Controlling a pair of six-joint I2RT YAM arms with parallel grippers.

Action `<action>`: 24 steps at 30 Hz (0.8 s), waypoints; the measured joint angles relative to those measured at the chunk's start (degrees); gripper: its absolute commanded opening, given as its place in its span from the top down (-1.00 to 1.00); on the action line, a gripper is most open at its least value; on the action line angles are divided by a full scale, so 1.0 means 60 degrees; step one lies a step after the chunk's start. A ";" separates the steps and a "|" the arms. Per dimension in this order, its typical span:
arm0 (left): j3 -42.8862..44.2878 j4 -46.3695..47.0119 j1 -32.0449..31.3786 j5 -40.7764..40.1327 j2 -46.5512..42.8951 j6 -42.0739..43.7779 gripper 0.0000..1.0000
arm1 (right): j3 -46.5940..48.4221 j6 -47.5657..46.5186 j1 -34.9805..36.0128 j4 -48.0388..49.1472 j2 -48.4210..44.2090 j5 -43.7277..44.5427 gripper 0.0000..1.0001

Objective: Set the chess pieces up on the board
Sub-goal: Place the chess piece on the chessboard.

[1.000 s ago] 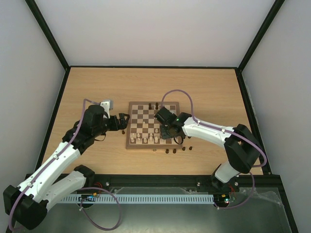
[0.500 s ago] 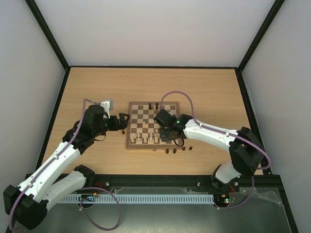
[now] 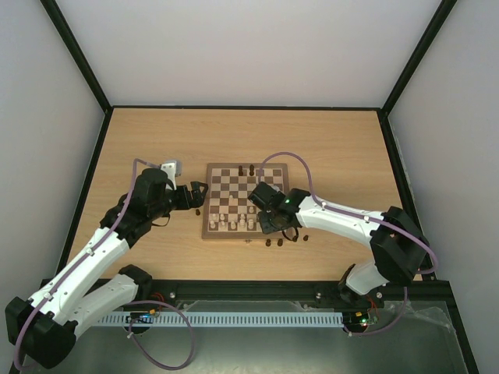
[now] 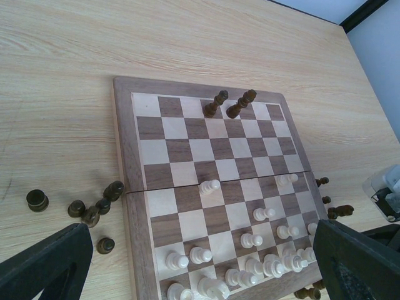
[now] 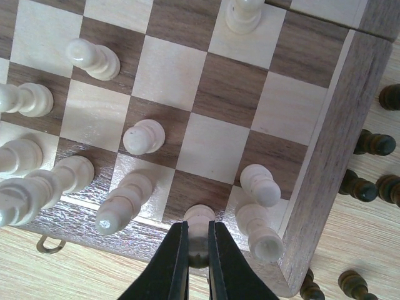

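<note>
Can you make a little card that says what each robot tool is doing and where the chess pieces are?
left tool: open, empty, beside the board
right tool: shut on a pale piece in the board's edge row
dark pieces: two on the far row, others loose on the table beside the board

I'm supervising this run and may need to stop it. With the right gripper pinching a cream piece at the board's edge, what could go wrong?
The right gripper holds the cream piece only between narrow fingertips, so it might slip or tilt. A neighbouring cream piece stands close beside it; a sideways move could topple it.
</note>
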 measured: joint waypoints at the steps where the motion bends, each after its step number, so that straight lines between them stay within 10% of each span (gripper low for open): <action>1: 0.0000 0.0000 0.0000 0.0004 0.0000 -0.0004 -0.99 | -0.0025 0.0007 0.0000 -0.0004 0.0000 0.0000 0.94; 24: 0.0000 0.0004 0.0004 0.0004 0.0004 -0.0073 -0.99 | -0.0018 -0.0062 0.0000 0.0270 0.0138 0.0040 0.76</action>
